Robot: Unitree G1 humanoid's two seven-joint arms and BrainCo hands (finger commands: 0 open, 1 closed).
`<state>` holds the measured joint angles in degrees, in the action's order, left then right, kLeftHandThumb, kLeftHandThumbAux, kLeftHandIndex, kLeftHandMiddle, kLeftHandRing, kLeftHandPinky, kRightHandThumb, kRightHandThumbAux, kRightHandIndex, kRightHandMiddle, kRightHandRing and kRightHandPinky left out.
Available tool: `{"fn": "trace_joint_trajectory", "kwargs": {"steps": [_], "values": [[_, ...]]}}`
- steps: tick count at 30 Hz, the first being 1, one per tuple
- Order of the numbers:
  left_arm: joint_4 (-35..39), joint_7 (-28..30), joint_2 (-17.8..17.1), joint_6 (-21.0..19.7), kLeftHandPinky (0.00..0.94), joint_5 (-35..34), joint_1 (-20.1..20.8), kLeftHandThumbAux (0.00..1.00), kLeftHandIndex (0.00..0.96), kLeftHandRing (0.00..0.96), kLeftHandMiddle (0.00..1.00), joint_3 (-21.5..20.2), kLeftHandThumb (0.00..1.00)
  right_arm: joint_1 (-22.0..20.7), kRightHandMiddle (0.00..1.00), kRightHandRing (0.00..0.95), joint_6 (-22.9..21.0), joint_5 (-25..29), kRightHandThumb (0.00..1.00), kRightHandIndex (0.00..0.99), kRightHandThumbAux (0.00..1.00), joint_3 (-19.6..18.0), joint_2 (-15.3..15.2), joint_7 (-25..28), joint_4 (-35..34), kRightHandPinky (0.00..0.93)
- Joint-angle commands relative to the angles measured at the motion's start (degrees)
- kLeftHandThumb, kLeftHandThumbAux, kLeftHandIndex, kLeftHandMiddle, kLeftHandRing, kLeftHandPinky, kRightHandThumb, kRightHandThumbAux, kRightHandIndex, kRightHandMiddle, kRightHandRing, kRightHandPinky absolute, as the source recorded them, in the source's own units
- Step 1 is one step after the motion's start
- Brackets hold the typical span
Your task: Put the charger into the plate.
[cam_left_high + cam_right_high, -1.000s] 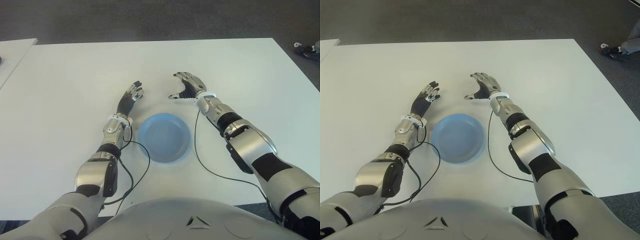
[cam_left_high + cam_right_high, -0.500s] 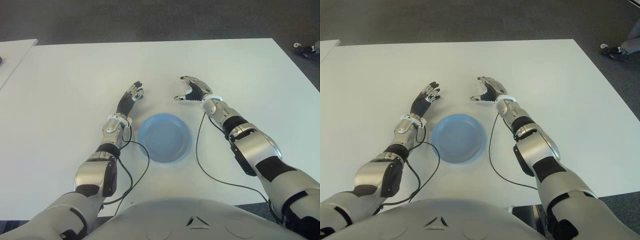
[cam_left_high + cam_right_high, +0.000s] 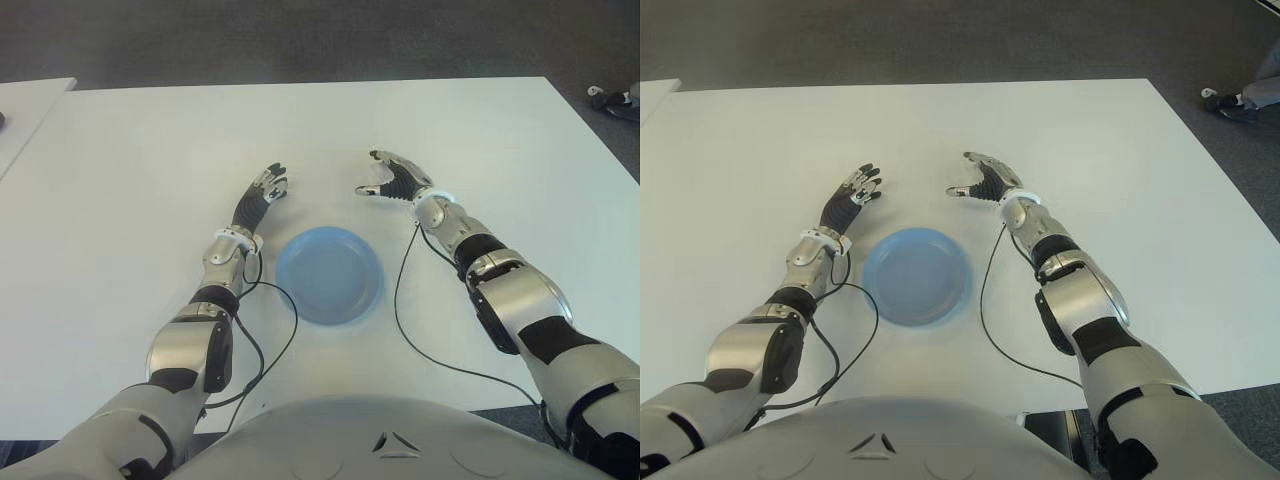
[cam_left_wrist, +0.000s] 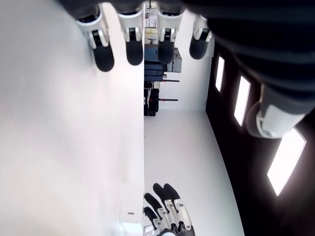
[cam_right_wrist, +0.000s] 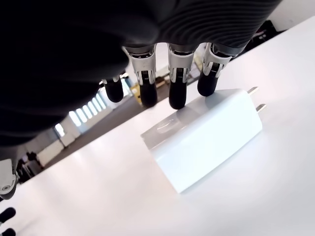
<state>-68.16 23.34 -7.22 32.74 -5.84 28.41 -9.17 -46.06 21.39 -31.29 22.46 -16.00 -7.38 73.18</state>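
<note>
One right hand shifted right, charger beneath

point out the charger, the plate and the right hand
charger (image 5: 204, 130): right wrist view, middle of its white body
plate (image 3: 329, 274): left eye view, its blue centre
right hand (image 3: 398, 180): left eye view, its palm

The charger is showing a smooth, glossy white plastic shell with two metal prongs. The table is looking matt white and smooth. The plate is appearing as smooth, faintly shiny blue plastic. Both hands' fingertips are wearing matt black rubbery pads over glossy silver-and-white segments.
</note>
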Motion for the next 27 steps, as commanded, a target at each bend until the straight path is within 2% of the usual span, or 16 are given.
{"fn": "trace_joint_trajectory", "kwargs": {"steps": [1,4,10,18,23,27], "values": [[-2.02,0.86,-0.18,-3.37,0.132,0.35,-1.92,0.513,0.021,0.105,0.098,0.1,0.041,5.51,0.432,0.623,-2.15,-0.11,0.0,0.0,0.48,0.77,-1.77,6.89,2.5,0.7],[-2.04,0.99,-0.23,-3.64,0.139,0.31,-1.86,0.517,0.028,0.112,0.106,0.05,0.039,5.89,0.581,0.751,-2.13,0.0,0.0,0.0,0.49,1.0,-2.58,7.71,2.09,0.811],[-2.18,1.31,-0.28,-4.37,0.137,-0.1,-1.73,0.519,0.036,0.116,0.111,-0.17,0.044,7.55,0.691,0.825,-0.68,-0.01,0.0,0.0,0.499,1.72,-4.59,7.96,1.23,0.851],[-2.17,1.34,-0.25,-4.58,0.128,-0.05,-1.63,0.514,0.036,0.11,0.107,-0.46,0.054,10.24,0.745,0.851,1.84,-0.55,0.0,0.0,0.507,2.66,-7.74,8.51,-1.08,0.856],[-2.03,1.41,-0.32,-4.45,0.129,-0.03,-1.63,0.505,0.036,0.108,0.105,-0.43,0.051,14.73,0.753,0.849,4.01,-0.04,0.0,0.0,0.513,2.97,-12.14,11.08,-9.11,0.841],[-2.08,1.44,-0.38,-4.55,0.136,-0.09,-1.61,0.508,0.041,0.111,0.109,-0.52,0.05,17.8,0.745,0.836,3.13,0.61,0.0,0.0,0.517,2.71,-14.41,12.99,-15.56,0.811]]}}
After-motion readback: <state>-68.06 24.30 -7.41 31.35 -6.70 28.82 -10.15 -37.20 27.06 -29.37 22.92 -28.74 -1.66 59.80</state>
